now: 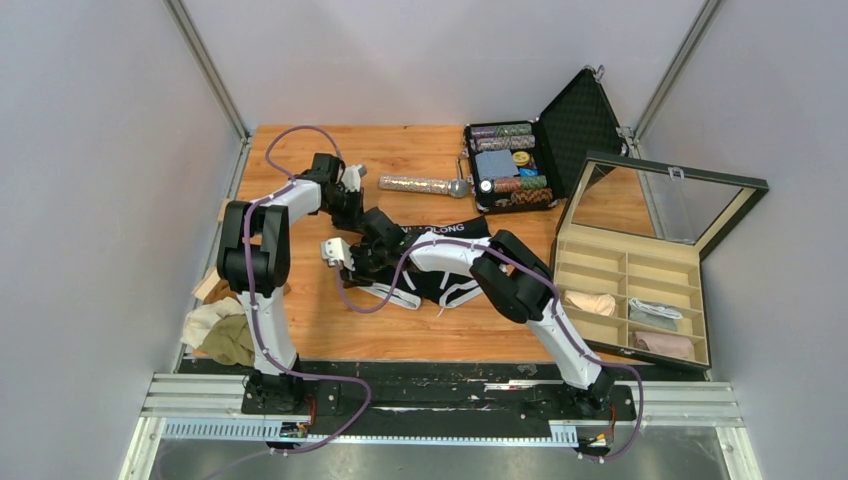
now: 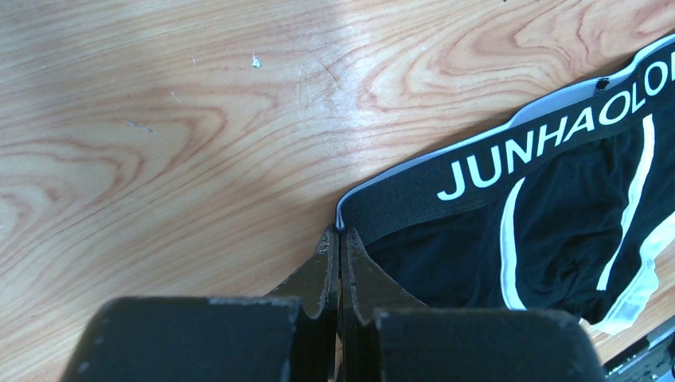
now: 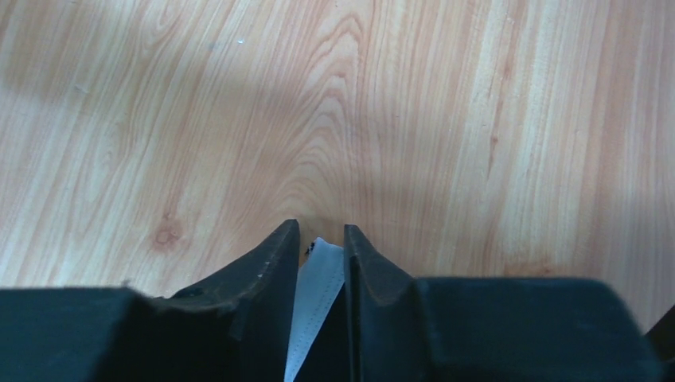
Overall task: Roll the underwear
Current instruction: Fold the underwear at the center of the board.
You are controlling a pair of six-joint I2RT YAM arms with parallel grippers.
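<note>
**STATUS: BOTH GRIPPERS CLOSED ON ONE BLACK GARMENT**

One black underwear (image 2: 557, 215) is laid flat on the table (image 2: 159, 159). Its waistband lettering is read as "JUNHAOLO" and is cut off at the frame edge. White trim lines are seen on the fabric.

The left gripper (image 2: 338, 239) is closed, with the fingers pressed together and the waistband corner nipped at the tips. The garment extends to the right of those tips.

The right gripper (image 3: 321, 239) is nearly closed, with one strip of white fabric clamped between the fingers. Only bare wood is seen ahead of it.

One silver microphone (image 1: 425, 185) is located just beyond the left gripper, to its right. One open chip case (image 1: 510, 165) is located farther right.

One open organiser (image 1: 595, 265) is placed well right of both grippers. Three rolls are counted inside:
- cream roll (image 1: 590, 302)
- white roll (image 1: 655, 312)
- pink-brown roll (image 1: 665, 345)

Two loose garments are piled nearer than the left gripper, to its left:
- cream garment (image 1: 205, 320)
- olive garment (image 1: 232, 342)
</note>
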